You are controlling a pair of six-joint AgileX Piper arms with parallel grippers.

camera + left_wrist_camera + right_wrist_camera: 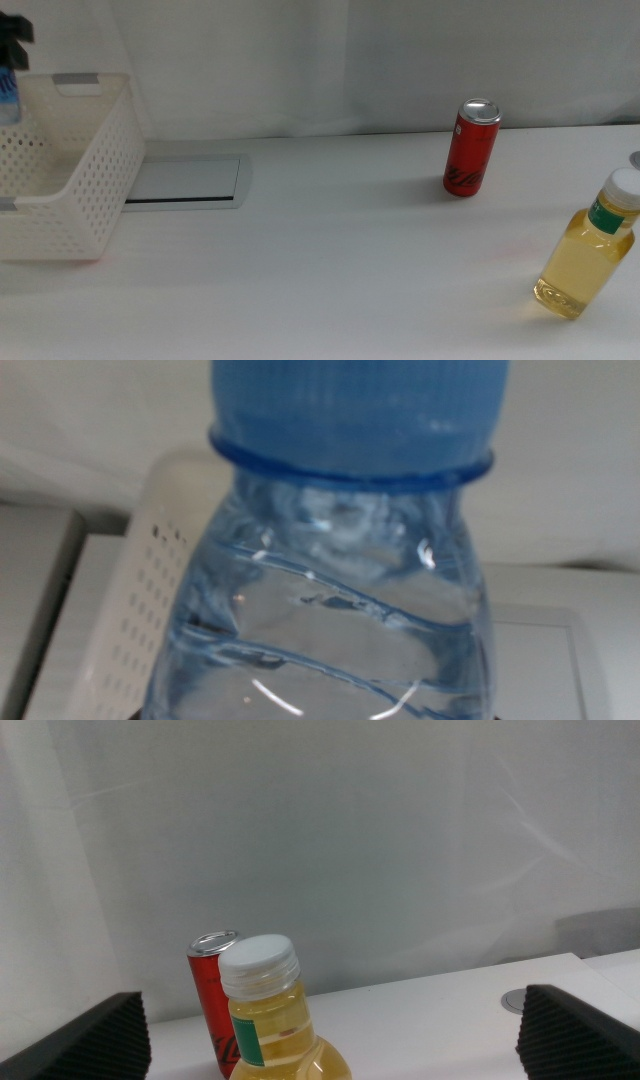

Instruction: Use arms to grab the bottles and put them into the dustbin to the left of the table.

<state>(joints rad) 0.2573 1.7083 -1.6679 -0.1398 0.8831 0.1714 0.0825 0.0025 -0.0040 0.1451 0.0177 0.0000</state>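
Observation:
My left gripper [12, 45] hangs at the far left above the white dustbin [95, 170], shut on the clear water bottle [8, 97]. That water bottle [340, 600] with its blue cap fills the left wrist view, and the dustbin's perforated wall [140, 590] lies behind it. The red can [471, 147] stands upright at the back right of the table [330, 270]. A bottle of yellow liquid [590, 245] stands near the right edge. In the right wrist view my right gripper [330, 1005] is open, its jaws wide on either side of the yellow bottle [275, 1030], with the red can [208, 995] behind it.
A grey metal panel [185, 180] lies flush in the table beside the dustbin. A small round grey fitting [515, 1000] sits in the tabletop to the right of the yellow bottle. A pale wall runs behind the table.

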